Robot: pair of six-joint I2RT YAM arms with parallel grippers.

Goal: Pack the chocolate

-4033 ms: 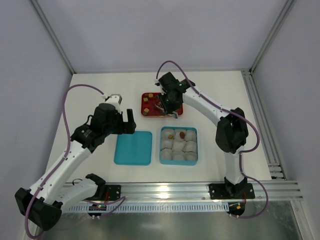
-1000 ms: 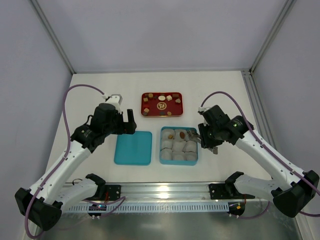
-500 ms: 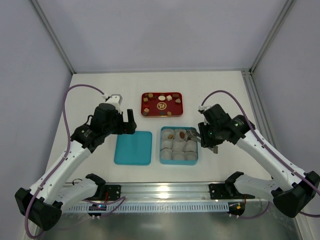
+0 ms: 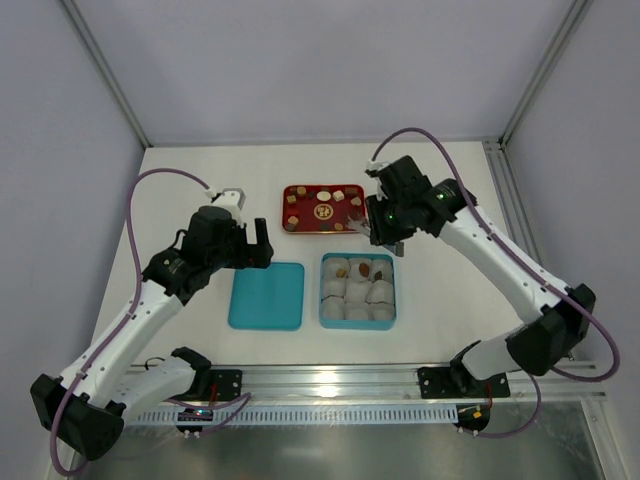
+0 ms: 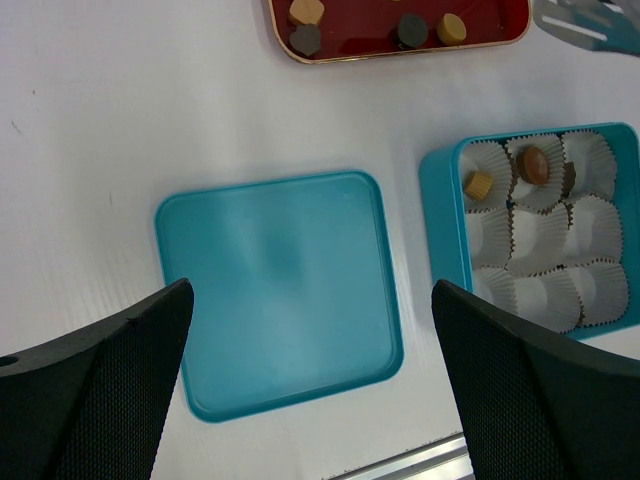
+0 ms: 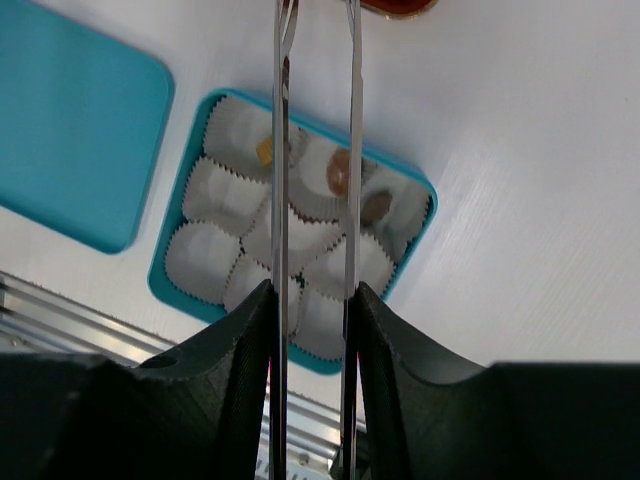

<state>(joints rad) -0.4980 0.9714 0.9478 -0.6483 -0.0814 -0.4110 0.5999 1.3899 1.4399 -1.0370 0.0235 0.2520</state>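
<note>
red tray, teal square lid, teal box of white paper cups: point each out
red tray (image 4: 322, 228), top view, bare near rim
teal square lid (image 5: 280, 290), left wrist view, middle
teal box of white paper cups (image 4: 323, 297), top view, left wall

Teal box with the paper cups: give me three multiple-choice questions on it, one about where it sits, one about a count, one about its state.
1. Where does the teal box sit compared with the red tray?
A. Nearer the arm bases than the tray
B. Farther from the arm bases than the tray
C. On top of the tray

2. How many chocolates lie in the box?
A. None
B. Three
C. Nine

3. What state is the box in?
A. Closed
B. Open, its lid flat on the table beside it
C. Open, its lid leaning against it

Answers:
1 A: in the top view the teal box lies below the red tray, towards the bases.
2 B: three chocolates sit in one row of paper cups; the other cups are empty.
3 B: the lid lies flat to the box's left, apart from it.
</note>
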